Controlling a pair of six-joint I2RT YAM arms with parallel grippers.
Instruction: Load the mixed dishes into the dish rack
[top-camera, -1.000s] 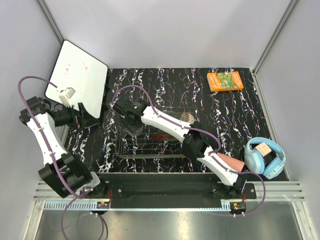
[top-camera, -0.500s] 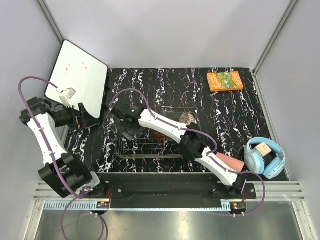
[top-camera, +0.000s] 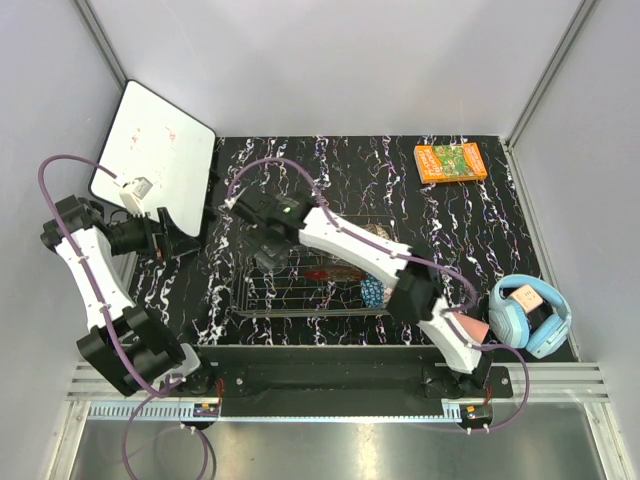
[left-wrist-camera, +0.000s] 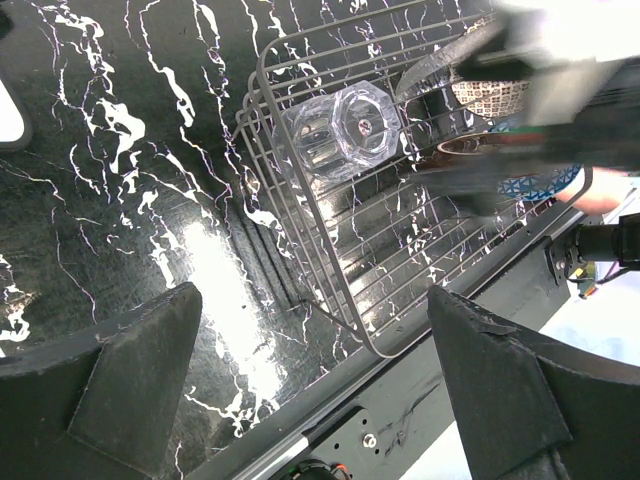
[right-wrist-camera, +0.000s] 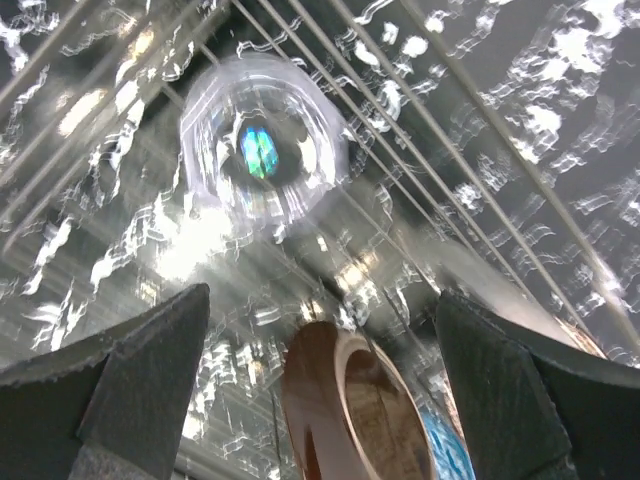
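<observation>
The wire dish rack (top-camera: 300, 300) lies mid-table. In it are the red gold-patterned dish (top-camera: 322, 272), the blue patterned bowl (top-camera: 372, 292) and the beige-brown patterned bowl (top-camera: 376, 235). The clear glass cup (left-wrist-camera: 340, 140) stands at the rack's left end. My right gripper (top-camera: 268, 260) hovers open just above that end; its view shows the glass cup (right-wrist-camera: 262, 150) and the red dish (right-wrist-camera: 355, 410) below its spread fingers (right-wrist-camera: 140, 390). The salmon-pink cup (top-camera: 462, 325) lies on the table by the right arm. My left gripper (top-camera: 185, 232) is open and empty, left of the rack (left-wrist-camera: 330, 250). The clear glass bowl is not plainly visible.
An orange book (top-camera: 451, 162) lies at the back right. Blue headphones (top-camera: 530, 312) sit at the right edge. A white board (top-camera: 155, 155) leans at the back left, behind the left gripper. The right arm spans the rack's right half.
The right arm's elbow has swung right, uncovering the blue bowl, and its wrist has shifted slightly back over the rack's left end. The left arm has not moved.
</observation>
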